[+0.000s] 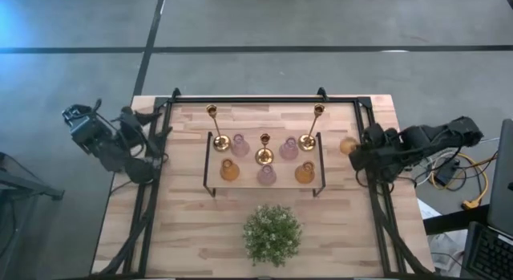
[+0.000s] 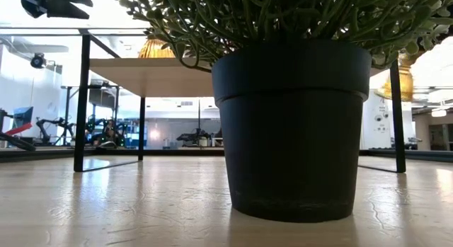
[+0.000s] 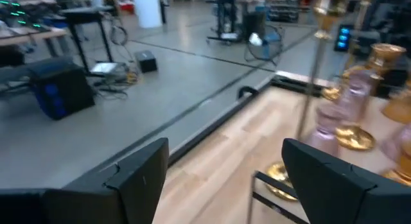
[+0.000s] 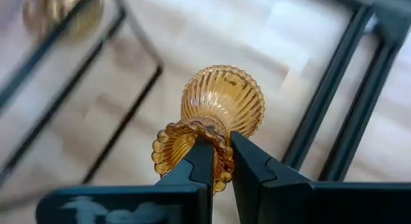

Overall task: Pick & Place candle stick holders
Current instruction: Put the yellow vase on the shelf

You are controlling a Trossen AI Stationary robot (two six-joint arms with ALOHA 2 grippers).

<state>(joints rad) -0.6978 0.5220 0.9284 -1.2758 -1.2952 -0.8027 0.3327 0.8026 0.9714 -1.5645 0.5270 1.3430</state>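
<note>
Right gripper [image 4: 221,161] pinches an amber holder [image 4: 218,115] by its scalloped rim, carried just right of the shelf [image 1: 321,164]; left gripper [image 3: 221,179] spread, moving above surface edge

- Both arms are dark, blocky and jointed.
- The left claw [image 3: 218,185] has broad, flat black fingers.
- The right claw [image 4: 221,161] has angular black fingers.

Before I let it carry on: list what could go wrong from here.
1. The right gripper pinches only the scalloped rim of the amber glass holder, so it could slip or swing.
2. The small shelf already carries crowded brass and glass holders; setting another down could knock one over.
</note>
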